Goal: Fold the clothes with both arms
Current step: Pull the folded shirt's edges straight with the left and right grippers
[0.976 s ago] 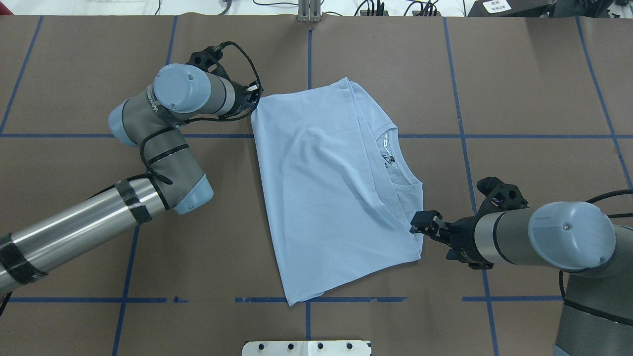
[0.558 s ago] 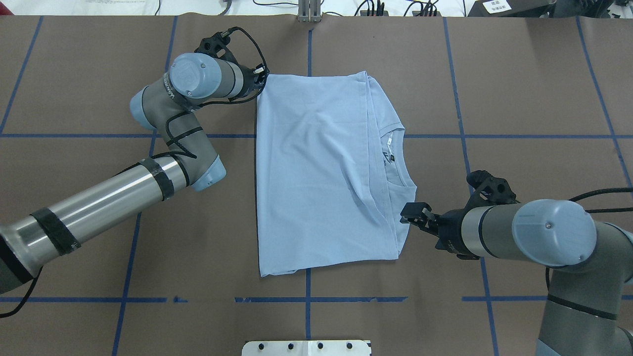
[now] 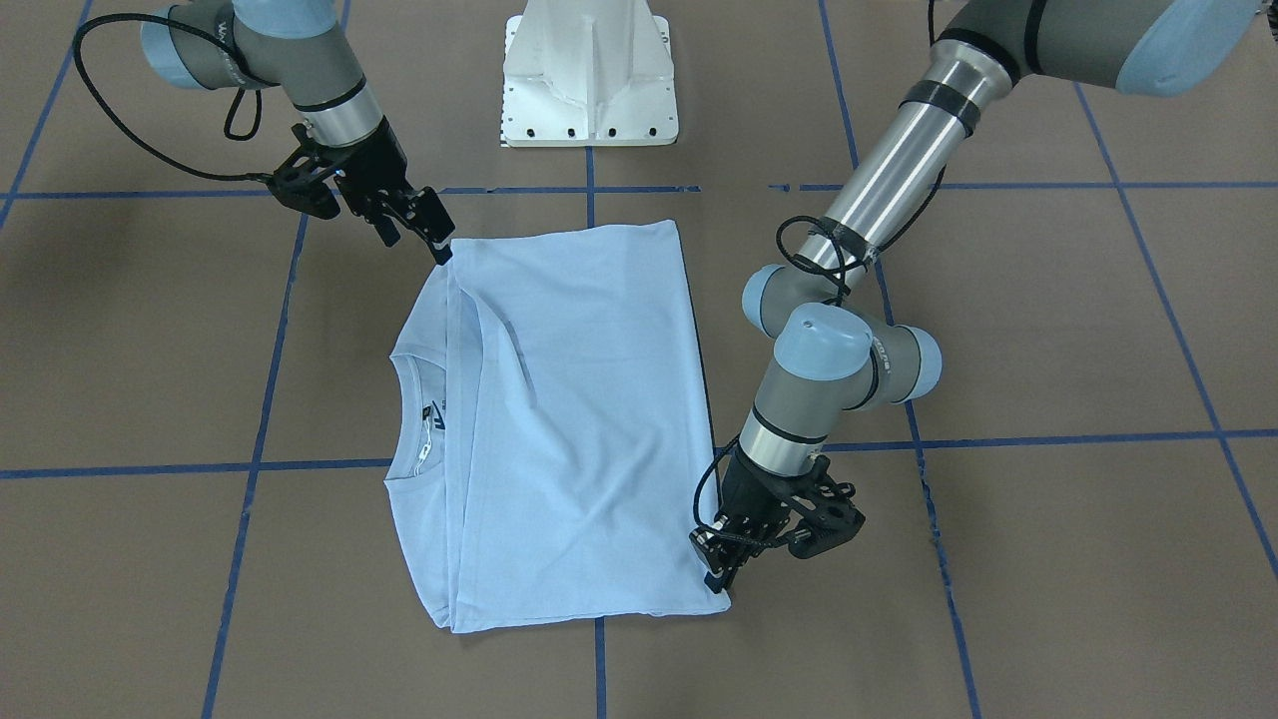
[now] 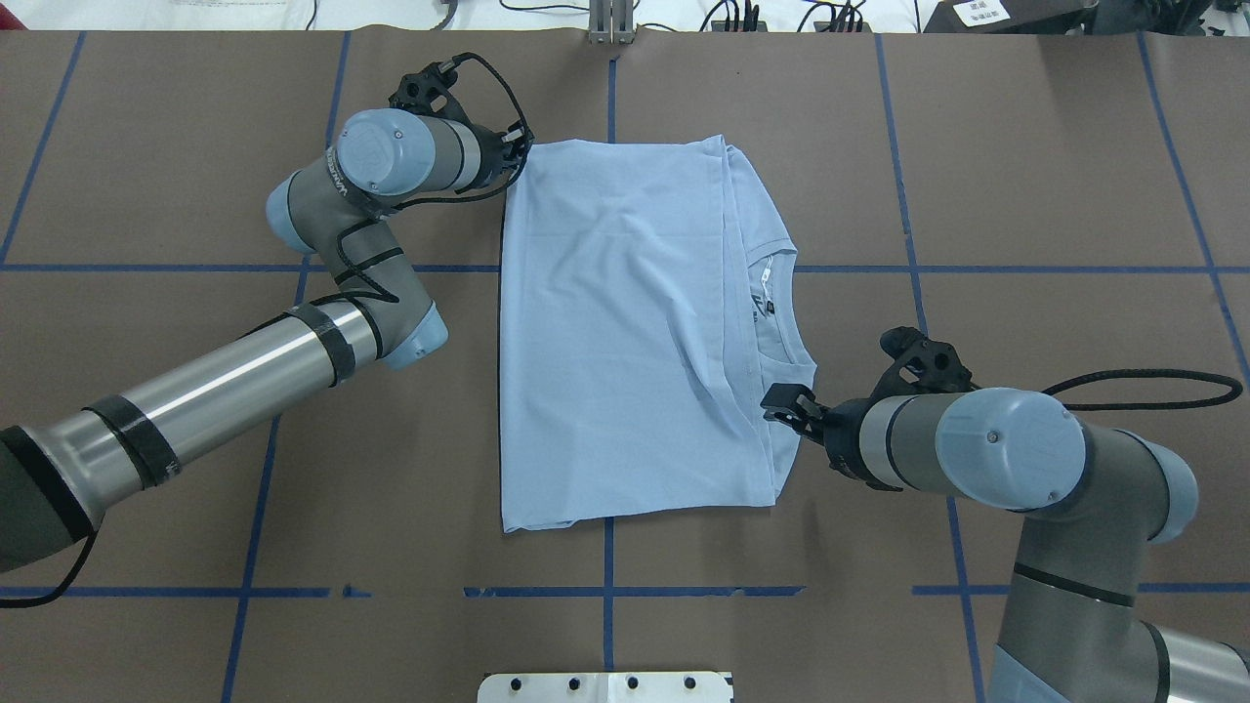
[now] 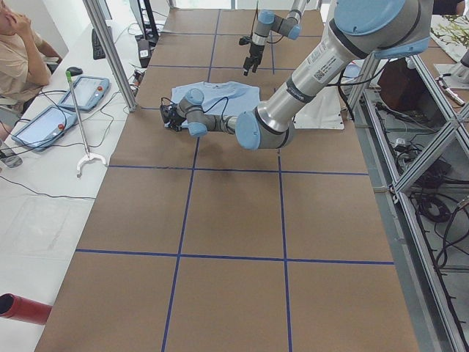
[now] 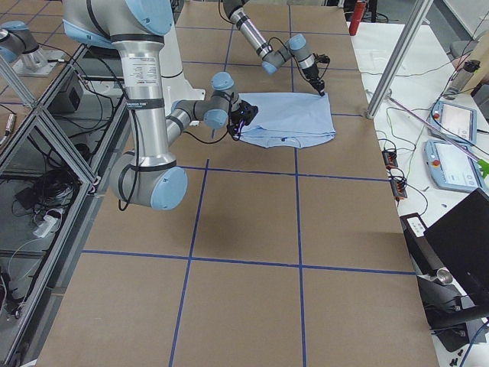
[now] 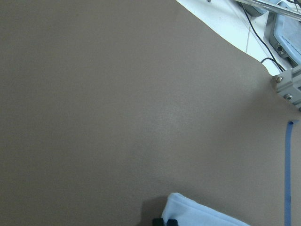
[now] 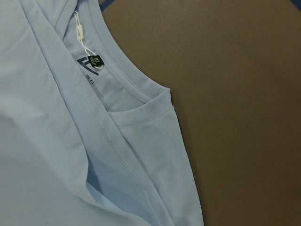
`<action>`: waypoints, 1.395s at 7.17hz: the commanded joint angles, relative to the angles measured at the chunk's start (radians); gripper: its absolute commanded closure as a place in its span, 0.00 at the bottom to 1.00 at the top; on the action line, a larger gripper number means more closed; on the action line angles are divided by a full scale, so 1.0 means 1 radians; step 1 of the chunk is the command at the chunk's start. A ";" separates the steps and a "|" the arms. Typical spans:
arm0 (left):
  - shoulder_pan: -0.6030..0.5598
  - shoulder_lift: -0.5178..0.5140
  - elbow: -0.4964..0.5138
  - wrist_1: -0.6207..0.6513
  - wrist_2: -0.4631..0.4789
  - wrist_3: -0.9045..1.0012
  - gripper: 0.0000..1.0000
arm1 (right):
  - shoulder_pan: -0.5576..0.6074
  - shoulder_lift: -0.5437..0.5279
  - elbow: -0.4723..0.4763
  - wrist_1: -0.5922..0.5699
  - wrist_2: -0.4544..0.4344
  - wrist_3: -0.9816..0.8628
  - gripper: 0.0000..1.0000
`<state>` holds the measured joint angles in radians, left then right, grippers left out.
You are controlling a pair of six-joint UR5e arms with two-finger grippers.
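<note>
**Left gripper pinching shirt corner**

Left gripper (image 4: 510, 156) is clamped on the folded light blue T-shirt (image 4: 625, 322) at its far corner; right gripper (image 4: 781, 405) hovers open above the near collar-side corner. The right wrist, front and top views show the collar label (image 8: 95, 60) and hang tag (image 8: 79, 33).

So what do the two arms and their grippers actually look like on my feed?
Both the left arm and right arm are silver-grey tubes with light blue joint caps, black tape bands and looping black cables. The left gripper and right gripper are black, two-fingered.
</note>
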<state>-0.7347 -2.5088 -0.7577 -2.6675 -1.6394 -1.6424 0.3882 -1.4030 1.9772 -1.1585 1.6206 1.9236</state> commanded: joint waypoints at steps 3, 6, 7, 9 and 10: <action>0.000 0.077 -0.213 0.075 -0.051 -0.010 0.56 | -0.068 0.012 -0.055 -0.004 -0.076 0.009 0.00; 0.000 0.085 -0.247 0.117 -0.053 -0.010 0.54 | -0.089 0.012 -0.057 -0.004 -0.077 0.070 0.00; 0.001 0.085 -0.247 0.117 -0.051 -0.008 0.54 | -0.100 0.012 -0.058 -0.004 -0.077 0.078 0.01; 0.003 0.100 -0.253 0.113 -0.053 -0.008 0.54 | -0.117 0.015 -0.060 -0.004 -0.077 0.106 0.16; 0.003 0.100 -0.253 0.113 -0.053 -0.010 0.54 | -0.117 0.024 -0.061 -0.004 -0.077 0.106 0.21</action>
<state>-0.7321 -2.4119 -1.0091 -2.5538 -1.6918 -1.6513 0.2755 -1.3871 1.9179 -1.1628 1.5428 2.0240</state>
